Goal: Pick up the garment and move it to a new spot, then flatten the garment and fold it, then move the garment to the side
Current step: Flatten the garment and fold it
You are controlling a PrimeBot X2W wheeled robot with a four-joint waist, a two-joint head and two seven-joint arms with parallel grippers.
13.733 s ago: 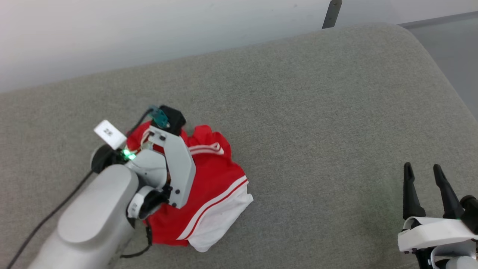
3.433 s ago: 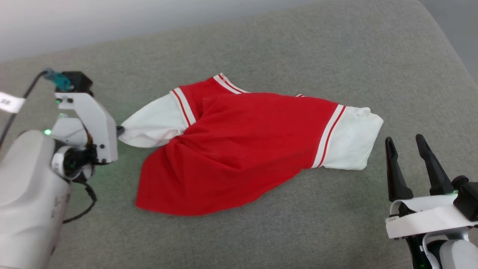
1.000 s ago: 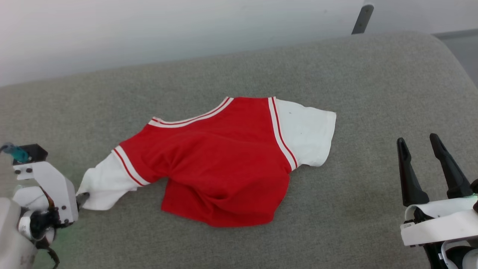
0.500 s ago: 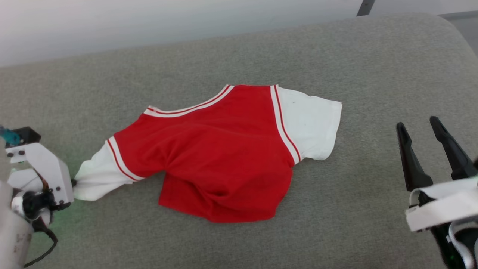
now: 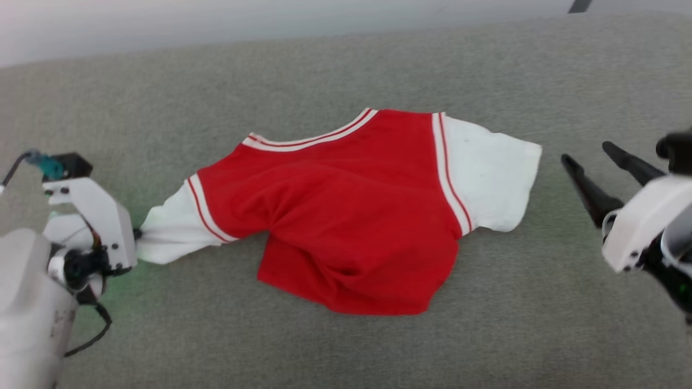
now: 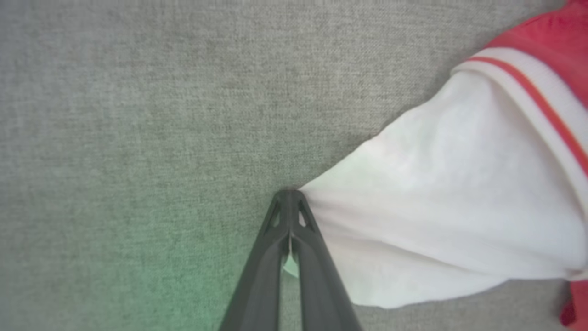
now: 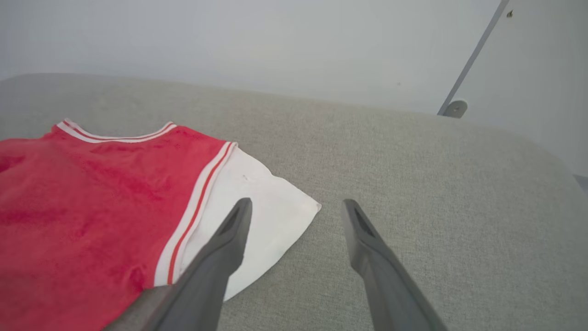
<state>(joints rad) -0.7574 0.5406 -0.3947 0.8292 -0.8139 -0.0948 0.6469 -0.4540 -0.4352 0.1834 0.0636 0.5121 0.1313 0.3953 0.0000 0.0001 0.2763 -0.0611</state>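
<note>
The garment (image 5: 346, 216), a red jersey with white sleeves and striped trim, lies partly spread near the middle of the grey upholstered surface (image 5: 324, 59), its collar toward the far edge and its lower hem rumpled on the near side. The left gripper (image 6: 288, 196), fingers pressed together, pinches the edge of the white sleeve (image 6: 436, 207) on the robot's left, which is drawn out to a point. The right gripper (image 5: 585, 152), fingers spread and holding nothing, is near the other sleeve (image 5: 494, 178) and apart from it in the head view.
</note>
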